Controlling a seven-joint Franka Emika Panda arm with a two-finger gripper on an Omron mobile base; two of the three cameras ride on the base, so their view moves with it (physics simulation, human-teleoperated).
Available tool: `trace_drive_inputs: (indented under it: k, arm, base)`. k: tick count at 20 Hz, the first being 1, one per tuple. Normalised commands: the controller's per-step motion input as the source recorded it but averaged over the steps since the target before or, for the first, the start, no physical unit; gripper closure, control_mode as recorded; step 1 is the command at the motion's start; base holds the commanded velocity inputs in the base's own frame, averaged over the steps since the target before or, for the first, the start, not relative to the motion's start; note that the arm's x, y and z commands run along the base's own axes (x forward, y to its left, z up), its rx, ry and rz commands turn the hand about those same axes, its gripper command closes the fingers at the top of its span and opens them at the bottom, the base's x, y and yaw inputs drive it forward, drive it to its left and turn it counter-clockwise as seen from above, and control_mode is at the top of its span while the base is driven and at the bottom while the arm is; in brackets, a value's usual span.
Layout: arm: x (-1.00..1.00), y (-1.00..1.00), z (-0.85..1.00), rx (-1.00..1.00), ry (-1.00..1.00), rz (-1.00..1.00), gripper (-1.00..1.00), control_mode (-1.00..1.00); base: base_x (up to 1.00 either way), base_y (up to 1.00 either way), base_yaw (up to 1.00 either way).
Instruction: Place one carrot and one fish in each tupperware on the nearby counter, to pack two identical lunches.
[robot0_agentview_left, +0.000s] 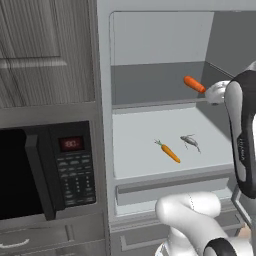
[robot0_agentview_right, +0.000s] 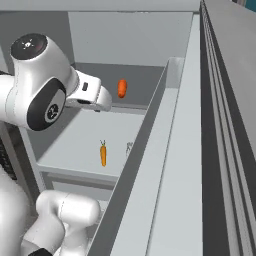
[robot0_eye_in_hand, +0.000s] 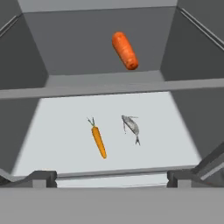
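Hand view puts the wide-open, empty claw (robot0_eye_in_hand: 112, 178) before the pale shelf (robot0_eye_in_hand: 65, 131), where a leafy carrot (robot0_eye_in_hand: 98, 141) lies beside a fish (robot0_eye_in_hand: 131, 126) and a stubby carrot (robot0_eye_in_hand: 124, 50) sits behind, so packing looks unstarted.

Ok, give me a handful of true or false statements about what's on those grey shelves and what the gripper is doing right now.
1. Two carrots are in view. True: a stubby carrot on the upper shelf and a slim carrot with a green top on the lower shelf.
2. The fish lies on the upper shelf. False: it lies on the lower shelf, beside the slim carrot.
3. The gripper is shut on the fish. False: it is open and holds nothing.
4. The fish and slim carrot lie apart. True.
5. A microwave stands left of the shelves. True.
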Motion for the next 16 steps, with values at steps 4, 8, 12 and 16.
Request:
trace_drive_inputs:
  k: [4,8,12,16]
  arm:
    - [0.44,-0.16,-0.05,-0.02,-0.04,-0.01,-1.0,-1.0]
    - [0.45,-0.25,-0.03,-0.01,0.0,-0.01,-1.0,-1.0]
    - [0.37,-0.22,0.0,0.0,0.0,0.0,-1.0,-1.0]
    - [0.61,-0.03,-0.03,0.0,0.0,0.0,-1.0,-1.0]
  base:
    - [0.0,0.0,0.0]
    - [0.0,0.0,0.0]
    - [0.0,0.0,0.0]
    - [0.0,0.0,0.0]
